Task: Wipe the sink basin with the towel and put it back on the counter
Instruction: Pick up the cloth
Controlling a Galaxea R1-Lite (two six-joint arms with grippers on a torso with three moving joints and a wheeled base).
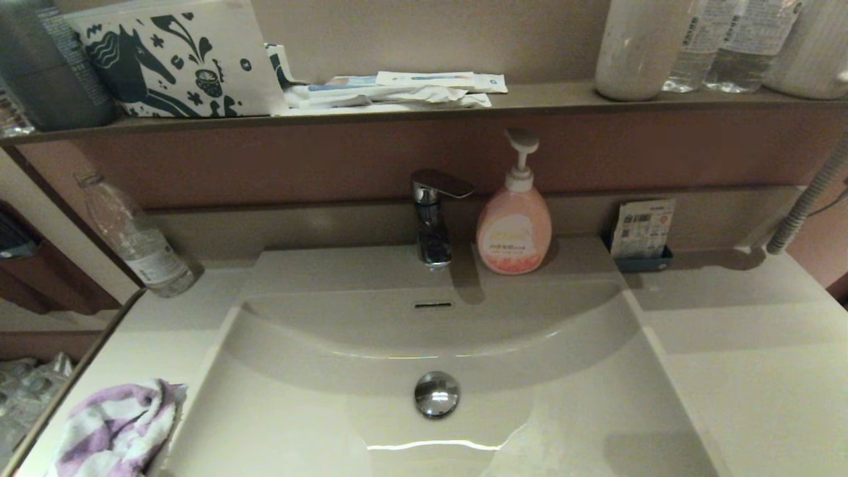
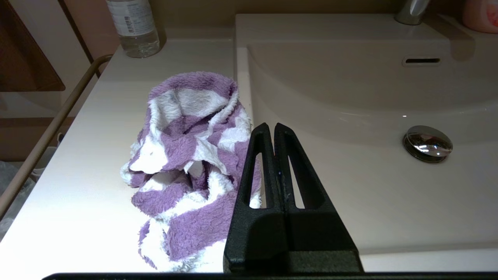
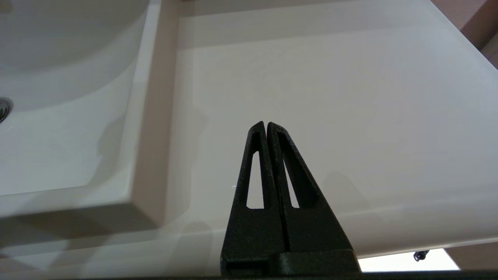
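purple-and-white towel [image 1: 116, 427] lies crumpled on the counter [image 1: 748, 371] at its front left corner, just beside the basin [image 1: 371, 437] left rim, nothing gripping it. left gripper [image 2: 274, 128] hangs over that rim next to the towel, jaws clenched together w/ nothing between. right gripper [image 3: 266, 126] sits above the bare counter right of the basin, near the front edge, jaws pressed together too, empty. drain plug [image 1: 436, 393] mid-basin; soap pump [image 1: 514, 222] and tap [image 1: 432, 215] at the back edge, clear bottle [image 1: 136, 238] at back left.

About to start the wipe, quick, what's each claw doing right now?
Left claw: shut, empty, above the towel.
Right claw: shut, empty, above the counter.
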